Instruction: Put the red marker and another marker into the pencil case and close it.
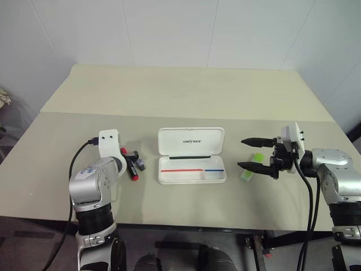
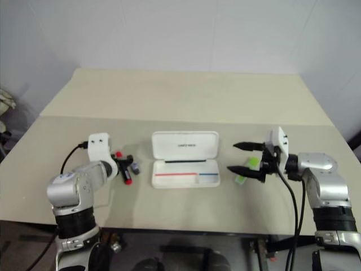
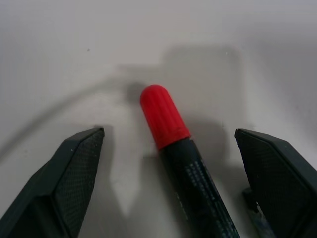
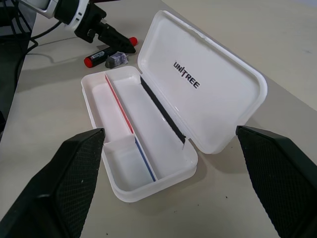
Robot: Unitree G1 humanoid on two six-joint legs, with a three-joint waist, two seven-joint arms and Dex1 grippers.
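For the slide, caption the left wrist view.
Open left gripper fingers straddle the red marker on the table.

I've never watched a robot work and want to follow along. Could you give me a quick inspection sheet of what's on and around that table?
Surface: beige table, two boards butted together.
Job's things: white pencil case lying open, nothing in it; red marker at its left; lime-green marker at its right.
Clutter: small grey block beside the red marker.
Hands: left hand open, straddling the red marker; right hand open by the green marker.
Cables: black cable on left arm, another on right arm.
Surroundings: white walls.
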